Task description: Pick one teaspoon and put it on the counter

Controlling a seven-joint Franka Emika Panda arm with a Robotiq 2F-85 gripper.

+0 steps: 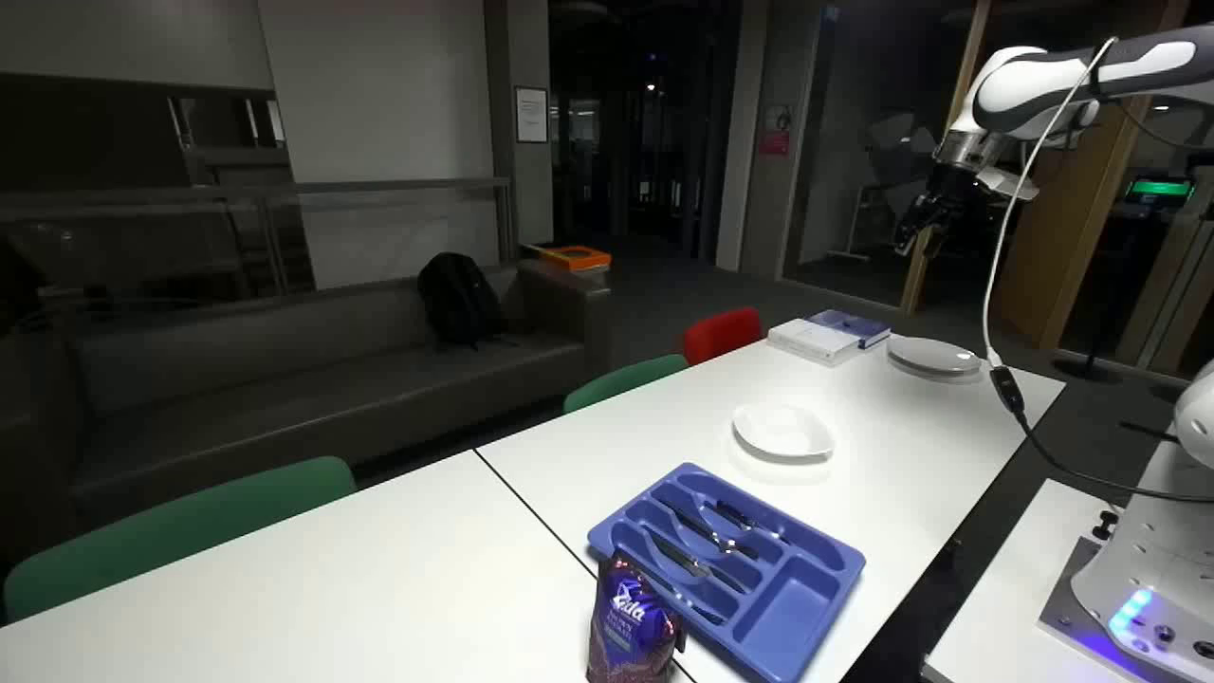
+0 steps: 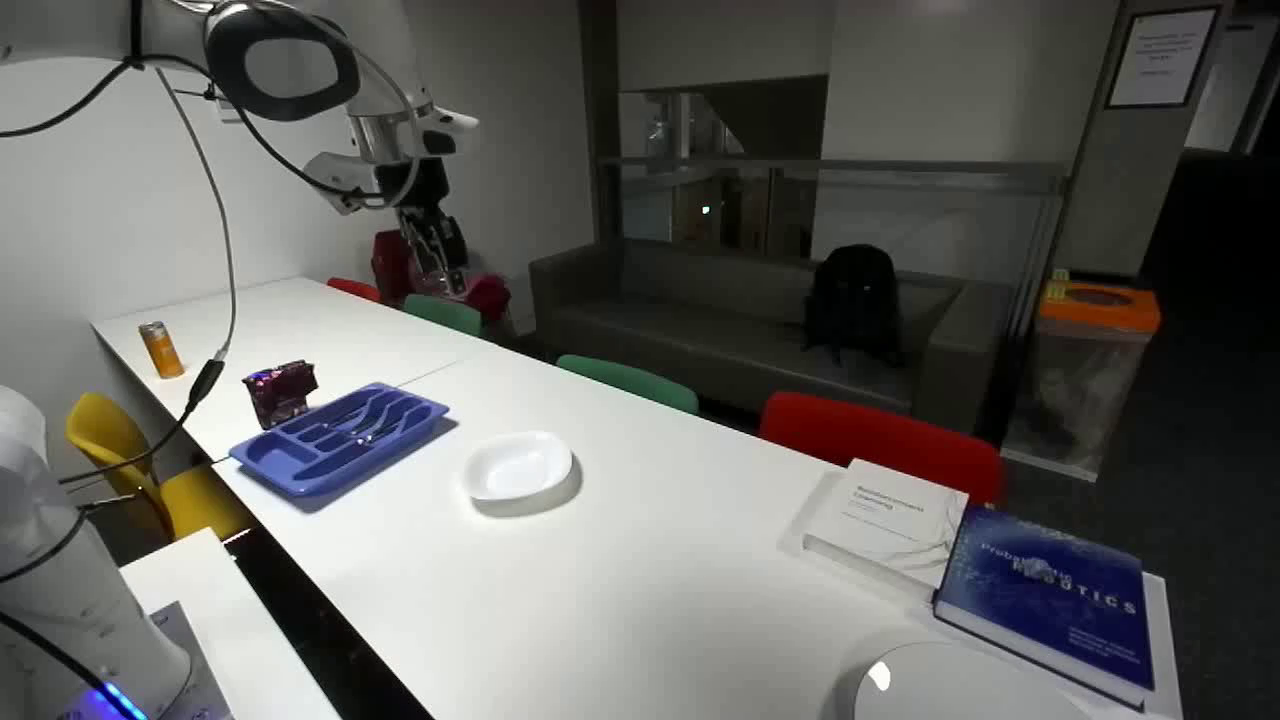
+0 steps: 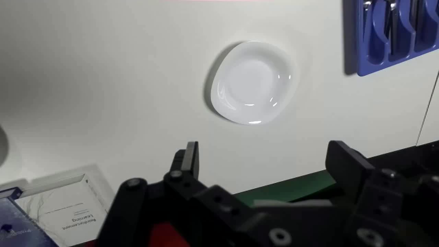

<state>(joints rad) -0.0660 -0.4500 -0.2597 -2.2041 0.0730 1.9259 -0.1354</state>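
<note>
1. Bag (image 1: 631,626): stood nearest, just beside the tray (image 1: 787,612).
2. Tray: held cutlery (image 1: 730,546) in separate slots, presumably for sorting; teaspoon probably there, not singled out.
3. Plate (image 1: 782,432): sat near it on the counter (image 1: 920,446).
4. Gripper (image 3: 263,151): held high, likely for clear travel; jaws spread, empty, plain only in the wrist view, which omitted the bag.

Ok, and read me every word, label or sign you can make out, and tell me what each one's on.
"Reinforcement Learning": white book.
"Probabilistic ROBOTICS", some letters blurred: blue book.
"...da", first letters unclear, smaller print blurred: bag.
Too small or blurred to read: the smaller print on both books, the framed notice, the poster, the green panel and the can.
</note>
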